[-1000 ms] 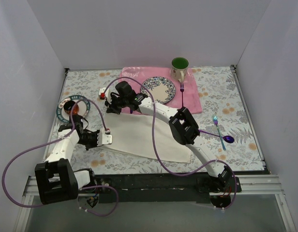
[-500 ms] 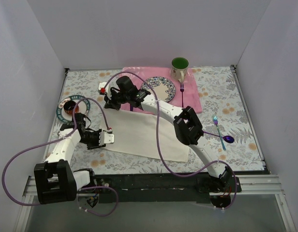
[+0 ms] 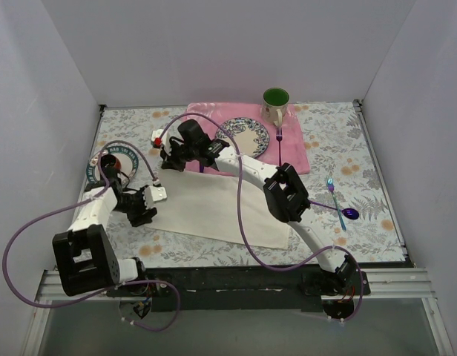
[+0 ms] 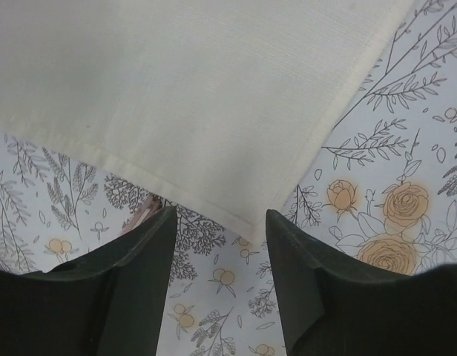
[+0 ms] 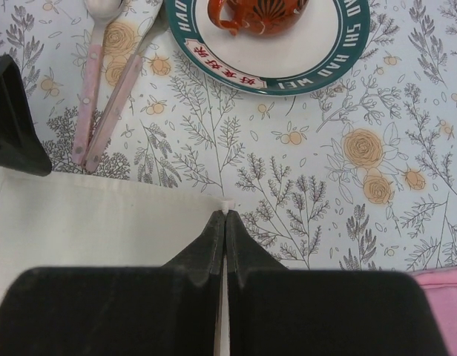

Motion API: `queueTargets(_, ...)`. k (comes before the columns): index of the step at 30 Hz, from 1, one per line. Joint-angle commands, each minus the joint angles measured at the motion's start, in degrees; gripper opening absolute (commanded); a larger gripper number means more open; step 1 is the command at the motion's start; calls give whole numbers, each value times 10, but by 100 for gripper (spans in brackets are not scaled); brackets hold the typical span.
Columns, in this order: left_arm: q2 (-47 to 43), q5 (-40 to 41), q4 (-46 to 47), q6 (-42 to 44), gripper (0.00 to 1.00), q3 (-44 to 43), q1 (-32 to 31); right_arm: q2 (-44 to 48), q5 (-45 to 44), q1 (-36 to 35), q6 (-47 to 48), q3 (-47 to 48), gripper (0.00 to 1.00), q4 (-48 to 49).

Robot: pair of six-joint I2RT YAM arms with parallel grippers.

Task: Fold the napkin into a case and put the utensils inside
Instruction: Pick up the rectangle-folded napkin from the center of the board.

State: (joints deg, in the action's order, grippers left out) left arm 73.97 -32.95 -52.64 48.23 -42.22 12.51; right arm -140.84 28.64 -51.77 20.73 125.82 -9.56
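- One corner of the napkin (image 5: 102, 215) is pinched by the right gripper (image 5: 225, 216) (jaws pressed together)
- Another corner is straddled by the left gripper (image 4: 221, 219), spread wide

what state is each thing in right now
napkin, spread flat, unfolded, one corner pinched
right gripper, shut on the napkin's corner
left gripper, open over another corner
utensils, lying loose, outside the napkin
mug, upright
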Motion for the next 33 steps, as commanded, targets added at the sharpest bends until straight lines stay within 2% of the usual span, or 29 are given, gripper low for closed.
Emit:
queueTargets(1,-4,-69,-20,-91,51,-35,52,13,0,2,-9,4,1,45)
queueTargets(5,79,-115,-35,-173,53,-85,123,36,5,5,-17,-9,1,65)
queueTargets(8,120,-137,-52,-208,54,-124,142,39,11,6,-18,-10,1,65)
queueTargets(16,226,-207,-29,-339,59,-181,142,42,19,6,-25,-15,1,65)
queueTargets(23,290,-243,21,-391,69,-214,138,53,21,6,-25,-20,1,69)
queueTargets(28,314,-241,38,-401,69,-226,116,53,25,6,-33,-19,1,74)
queueTargets(33,344,-237,45,-413,65,-234,110,57,21,8,-33,-23,1,82)
